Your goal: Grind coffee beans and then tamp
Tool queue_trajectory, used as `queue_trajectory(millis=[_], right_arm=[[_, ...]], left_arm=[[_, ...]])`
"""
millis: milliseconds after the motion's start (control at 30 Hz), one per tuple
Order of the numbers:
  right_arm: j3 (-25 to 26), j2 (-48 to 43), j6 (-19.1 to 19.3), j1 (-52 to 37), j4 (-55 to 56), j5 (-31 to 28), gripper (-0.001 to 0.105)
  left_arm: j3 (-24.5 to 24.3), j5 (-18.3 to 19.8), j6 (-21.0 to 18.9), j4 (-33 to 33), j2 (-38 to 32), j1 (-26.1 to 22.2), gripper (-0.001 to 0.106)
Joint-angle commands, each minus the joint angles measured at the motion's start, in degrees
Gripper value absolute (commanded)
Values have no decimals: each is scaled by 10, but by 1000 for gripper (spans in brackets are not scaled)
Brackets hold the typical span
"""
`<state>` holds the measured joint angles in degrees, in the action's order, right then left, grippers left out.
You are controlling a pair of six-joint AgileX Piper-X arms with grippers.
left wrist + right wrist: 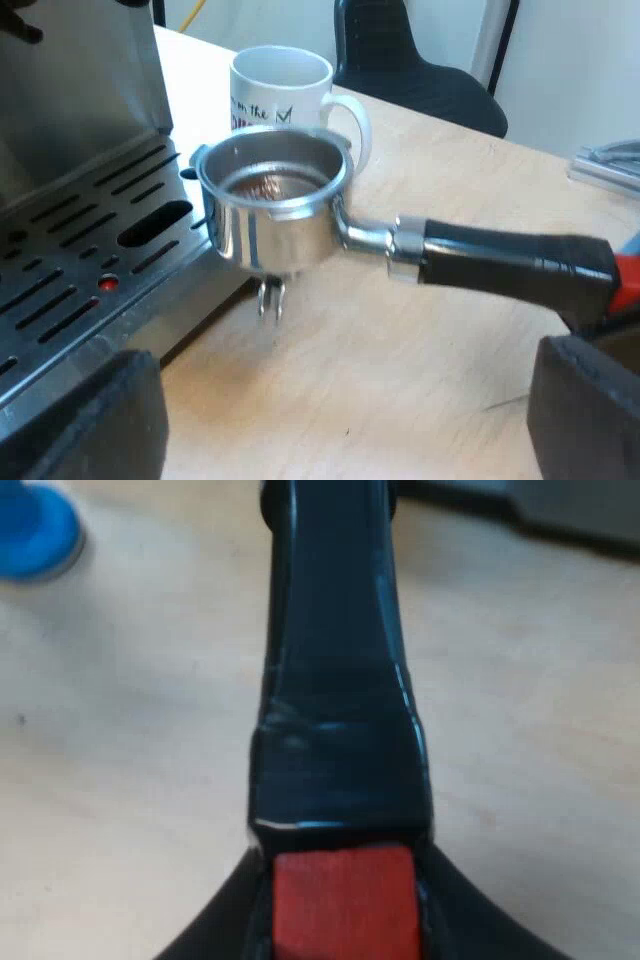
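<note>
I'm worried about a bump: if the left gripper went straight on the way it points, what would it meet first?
Probably the metal holder, held off the table beside the espresso machine: the open left gripper aims about at its basket. Depth is unclear, so it might pass beneath.

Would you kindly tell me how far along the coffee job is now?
Grinding looks done: brown grounds sit in the holder. In hand: the right gripper grips its handle beside the machine. Left: tamping; the blue tamper stands untouched on the table.

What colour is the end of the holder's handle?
Red; the handle's end shows best in the right wrist view.
</note>
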<state>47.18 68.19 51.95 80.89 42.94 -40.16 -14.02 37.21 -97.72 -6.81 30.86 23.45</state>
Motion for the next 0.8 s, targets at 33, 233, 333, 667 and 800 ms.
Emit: queue_trajectory(millis=[33,233,333,667,800], right_arm=[[-11,-8,-5,0,-27,-34,0],[-57,-8,-5,0,-83,-35,0],[-79,-8,-5,0,-104,-35,0],[-132,6,-4,-1,-160,-35,0],[-147,29,-4,-1,-196,-38,0]], left_arm=[[-5,11,-4,-11,-2,3,87],[-5,11,-4,-37,-2,3,87],[-5,11,-4,-37,-2,3,87],[-5,11,-4,-37,-2,3,87],[-5,11,-1,-39,-2,3,87]])
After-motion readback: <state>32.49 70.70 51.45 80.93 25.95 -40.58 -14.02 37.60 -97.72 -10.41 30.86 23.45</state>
